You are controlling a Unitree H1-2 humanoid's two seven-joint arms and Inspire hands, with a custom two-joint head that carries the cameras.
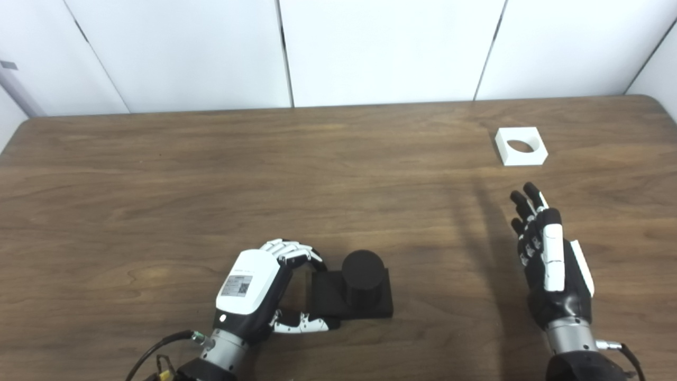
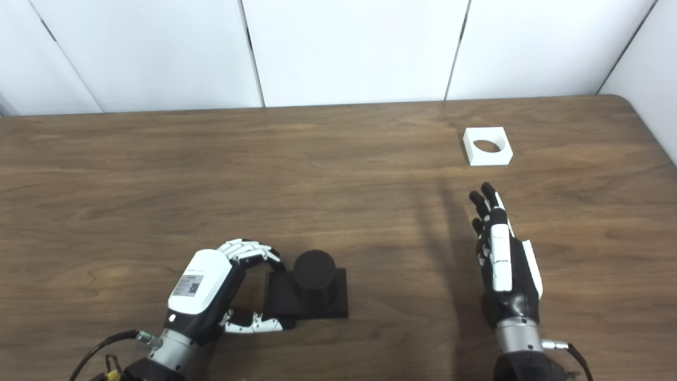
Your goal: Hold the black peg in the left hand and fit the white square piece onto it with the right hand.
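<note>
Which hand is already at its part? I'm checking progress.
The left hand, curled around the black peg's base; the right hand is open, short of the white square piece.

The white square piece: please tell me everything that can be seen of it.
The white square piece is a flat, thick block, matte white, plastic by its look, with one round hole through its middle that shows the wood below. It lies flat on the brown table, at the far right. Nothing touches it. The right hand, open with fingers stretched toward it, is nearer the robot and apart from it.
</note>
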